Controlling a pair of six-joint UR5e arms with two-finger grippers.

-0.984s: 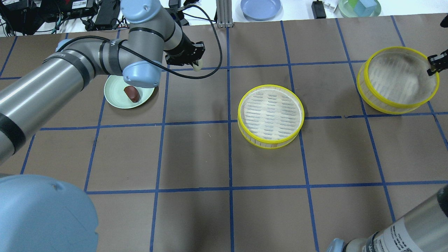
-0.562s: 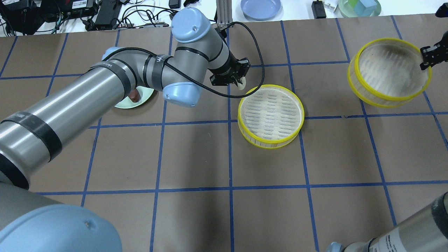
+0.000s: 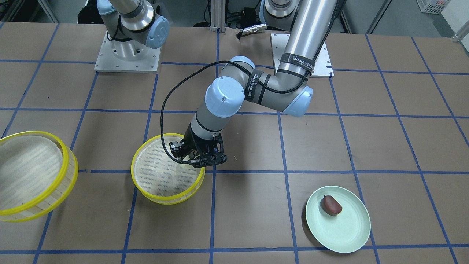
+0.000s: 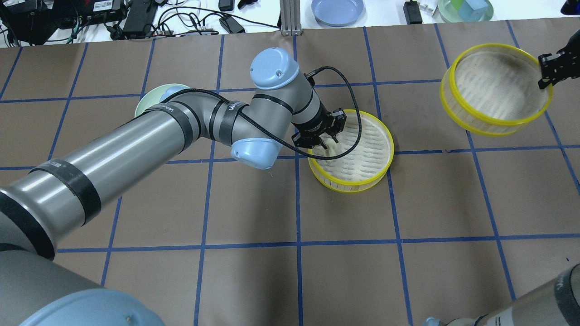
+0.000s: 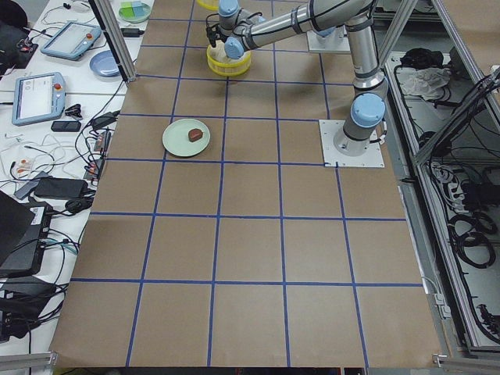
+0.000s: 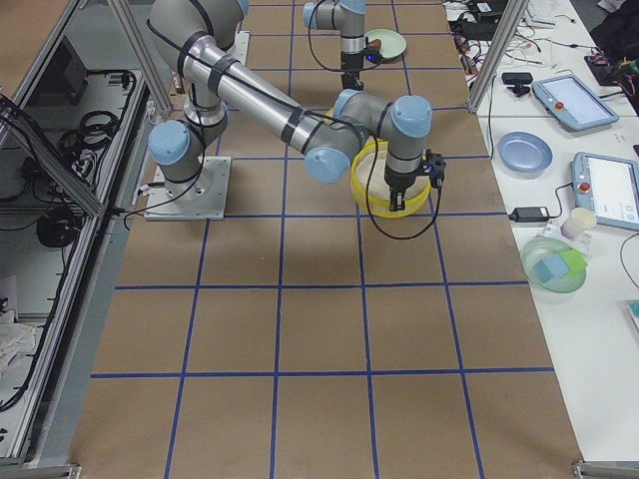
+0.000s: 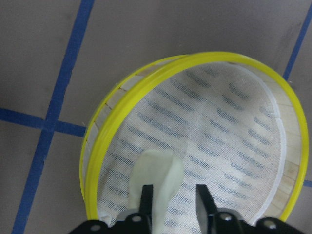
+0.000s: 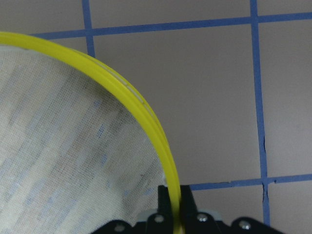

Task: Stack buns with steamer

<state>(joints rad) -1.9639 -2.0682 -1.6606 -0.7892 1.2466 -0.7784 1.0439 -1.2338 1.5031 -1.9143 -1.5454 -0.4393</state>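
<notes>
One steamer tier (image 4: 362,185) stands mid-table, with a yellow rim (image 7: 146,83) and a white mesh liner. My left gripper (image 4: 327,144) is low inside its near-left part. In the left wrist view the jaws stand apart and the pale cream bun (image 7: 158,168) lies on the liner under one finger, with a gap to the other. My right gripper (image 4: 543,74) is shut on the rim of the second tier (image 4: 480,120) and holds it tilted above the table at the far right. The dark reddish-brown bun (image 3: 331,205) lies on the pale green plate (image 3: 348,234).
A blue plate (image 4: 337,10) and a glass bowl with blocks (image 4: 466,9) sit beyond the table's far edge, next to cables and devices. In the overhead view my left arm covers most of the green plate (image 4: 152,97).
My left arm swung right from the green plate to the middle tier, lowered the pale bun into it, and the jaws now stand apart. My right gripper moved the second tier slightly left and farther back.
</notes>
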